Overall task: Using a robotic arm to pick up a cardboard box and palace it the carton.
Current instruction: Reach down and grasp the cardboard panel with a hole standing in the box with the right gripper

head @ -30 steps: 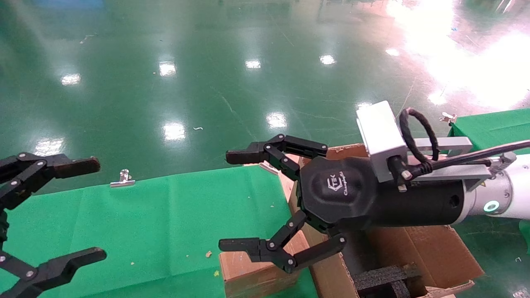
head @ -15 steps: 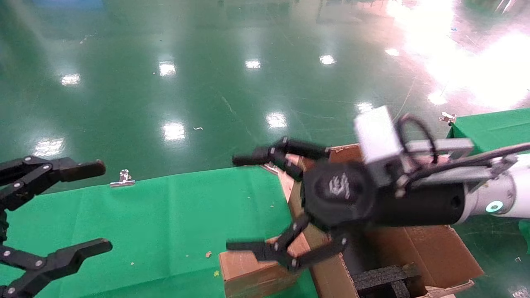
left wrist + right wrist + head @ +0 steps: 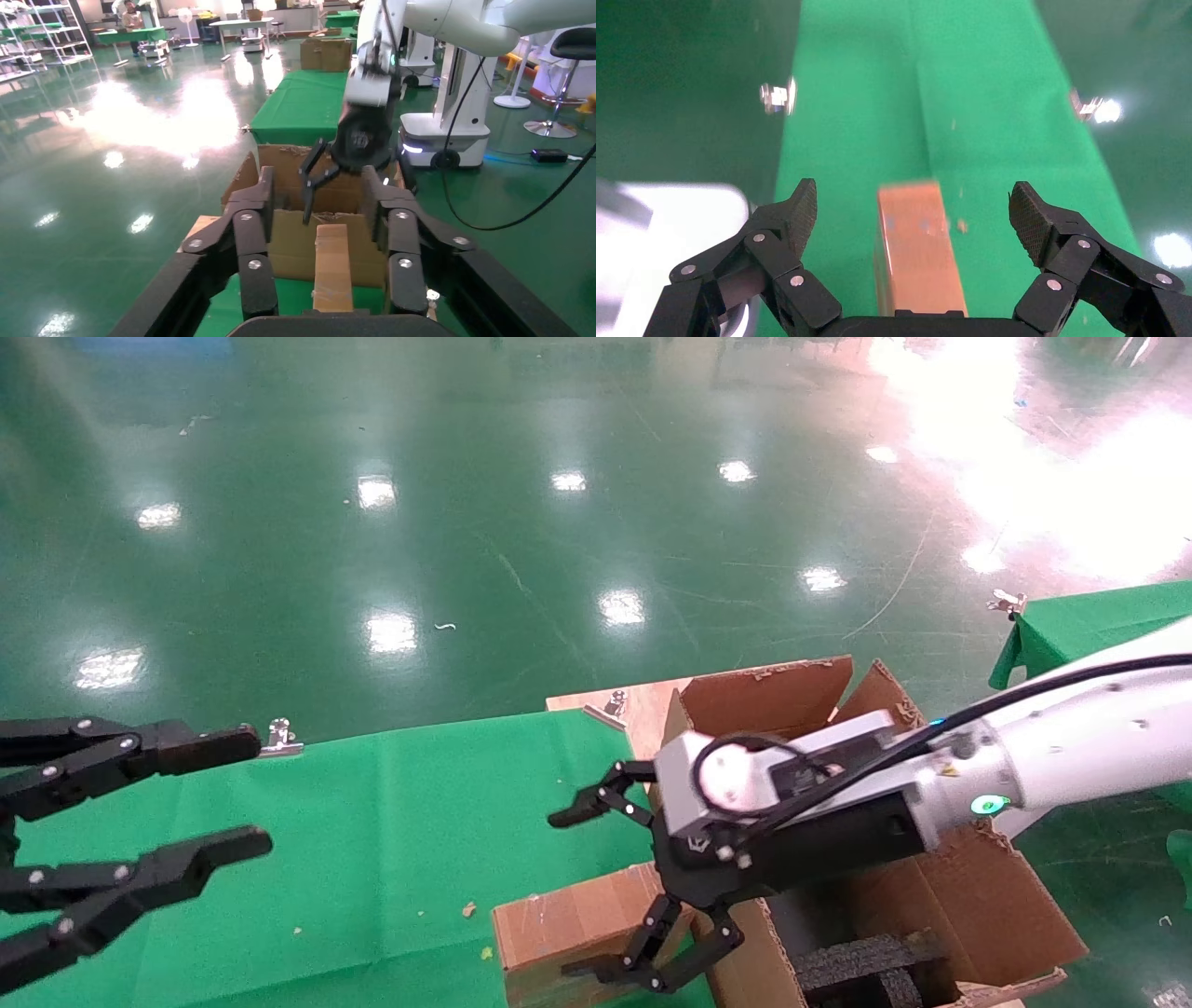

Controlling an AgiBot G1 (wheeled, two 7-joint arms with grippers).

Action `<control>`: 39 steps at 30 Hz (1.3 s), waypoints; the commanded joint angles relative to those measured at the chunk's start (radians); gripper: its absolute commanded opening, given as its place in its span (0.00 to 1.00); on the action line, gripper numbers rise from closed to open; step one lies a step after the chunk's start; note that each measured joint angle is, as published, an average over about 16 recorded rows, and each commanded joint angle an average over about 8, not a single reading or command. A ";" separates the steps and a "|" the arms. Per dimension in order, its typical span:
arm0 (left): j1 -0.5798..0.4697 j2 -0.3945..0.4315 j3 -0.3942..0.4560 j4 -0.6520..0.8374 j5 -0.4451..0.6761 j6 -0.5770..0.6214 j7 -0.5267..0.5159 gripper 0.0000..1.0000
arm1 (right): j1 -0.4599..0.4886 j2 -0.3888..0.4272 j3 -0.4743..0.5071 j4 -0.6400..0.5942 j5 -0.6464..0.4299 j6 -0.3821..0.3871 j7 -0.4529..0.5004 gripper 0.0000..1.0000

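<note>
The small brown cardboard box (image 3: 559, 924) lies on the green cloth, against the carton's (image 3: 978, 896) near-left wall. The carton is large, with ragged flaps and black foam (image 3: 866, 961) inside. My right gripper (image 3: 571, 894), on the white arm with the silver camera block, is open, with one finger on each side of the box and not touching it. The right wrist view shows the box (image 3: 916, 260) between the open fingers of the right gripper (image 3: 914, 207). My left gripper (image 3: 251, 794) is open and empty at the left. In the left wrist view it (image 3: 318, 186) faces the box (image 3: 332, 270) and carton (image 3: 288, 242).
The green cloth (image 3: 326, 822) covers the table. Metal clips sit at its far edge (image 3: 277, 738) and by the carton (image 3: 615, 700). A second green table (image 3: 1090, 617) stands at the right. Shiny green floor lies beyond.
My right gripper has rolled and dropped from above the carton's edge to straddle the small box. My left gripper has drifted a little right, its fingers somewhat closer together.
</note>
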 commanded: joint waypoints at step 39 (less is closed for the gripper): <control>0.000 0.000 0.000 0.000 0.000 0.000 0.000 1.00 | 0.360 -0.273 -0.550 -0.297 -0.229 0.003 -0.216 0.16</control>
